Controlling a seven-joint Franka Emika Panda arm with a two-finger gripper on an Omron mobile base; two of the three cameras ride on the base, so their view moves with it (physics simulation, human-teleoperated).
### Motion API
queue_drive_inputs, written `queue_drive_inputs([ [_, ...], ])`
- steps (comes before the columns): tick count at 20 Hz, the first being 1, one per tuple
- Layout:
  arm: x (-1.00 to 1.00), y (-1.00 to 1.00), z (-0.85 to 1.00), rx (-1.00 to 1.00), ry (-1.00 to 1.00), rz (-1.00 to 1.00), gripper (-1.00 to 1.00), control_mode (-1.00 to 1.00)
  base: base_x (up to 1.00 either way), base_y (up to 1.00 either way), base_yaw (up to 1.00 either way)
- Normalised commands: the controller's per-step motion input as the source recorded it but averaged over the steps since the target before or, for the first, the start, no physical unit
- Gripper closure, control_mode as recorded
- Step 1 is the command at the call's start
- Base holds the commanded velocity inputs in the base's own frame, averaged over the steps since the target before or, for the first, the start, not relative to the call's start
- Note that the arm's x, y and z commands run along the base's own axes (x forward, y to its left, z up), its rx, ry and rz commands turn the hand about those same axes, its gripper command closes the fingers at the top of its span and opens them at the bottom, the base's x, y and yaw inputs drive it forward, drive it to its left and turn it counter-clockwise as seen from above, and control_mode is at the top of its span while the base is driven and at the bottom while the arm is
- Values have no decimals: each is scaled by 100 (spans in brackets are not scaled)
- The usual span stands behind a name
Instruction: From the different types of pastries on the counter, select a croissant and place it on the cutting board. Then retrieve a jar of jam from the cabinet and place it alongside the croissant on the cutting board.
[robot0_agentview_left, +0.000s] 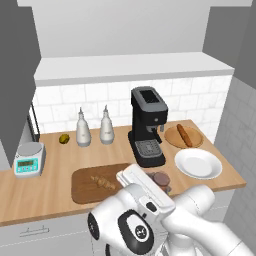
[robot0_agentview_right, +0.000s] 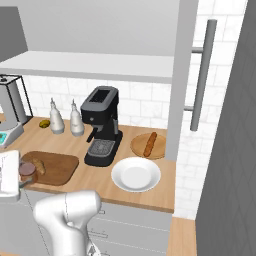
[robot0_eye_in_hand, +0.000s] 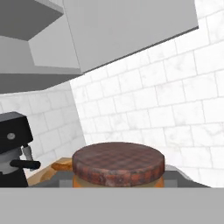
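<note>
Between the finger tips: jar of jam (robot0_eye_in_hand: 118, 168), brown lid up, orange-red contents just showing under it; the hand view looks across the lid from close by.
Jar, base views: jar of jam (robot0_agentview_left: 161, 179) sits at the front of the hand, over the right end of the cutting board (robot0_agentview_left: 85, 192); in the right base view the jar (robot0_agentview_right: 27, 170) hangs at the board's left end, by the white hand.
Pincer: gripper (robot0_agentview_left: 162, 184) looks clenched on the jar, jaws part-way apart to the jar's width. The grey fingers show on both sides of the jar, but the grasp is a judgement from how the jar rides with the hand.
Croissant: croissant (robot0_agentview_left: 102, 182) lies on the board, its long axis running roughly 10 to 4 o'clock in the left base view; croissant (robot0_agentview_right: 38, 165) in the right base view is just beside the jar.
Key relation: from the pincer the croissant lies toward 9 o'clock in the left base view, near but apart. The bare board between the two is the likely landing spot; I cannot tell how high the jar is above the wood.
Step in hand: croissant placed; jar is out of the cabinet and likely about to be set down.
Risk: lowering too far toward 9 o'clock would bump the croissant.
Farther out: coffee machine (robot0_agentview_left: 147, 127) at 12 o'clock of the jar, white plate (robot0_agentview_left: 198, 163) at 3 o'clock, stick pastry (robot0_agentview_left: 184, 135) on its round wooden plate beyond, all on the counter (robot0_agentview_left: 55, 165).
</note>
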Motion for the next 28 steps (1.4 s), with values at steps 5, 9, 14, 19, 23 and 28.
queue_drive_inputs([
  [5,35,0,-6,0,-1,0,100,-100,0,0,0],
  [9,30,0,-17,0,0,0,100,-100,0,0,0],
  [14,23,0,-19,0,0,0,100,-100,0,0,0],
  [19,8,37,0,-1,-9,0,100,-100,0,0,0],
  [23,0,59,0,-3,-11,0,100,-100,0,0,0],
  [28,9,61,0,-2,-8,0,100,-100,0,0,0],
])
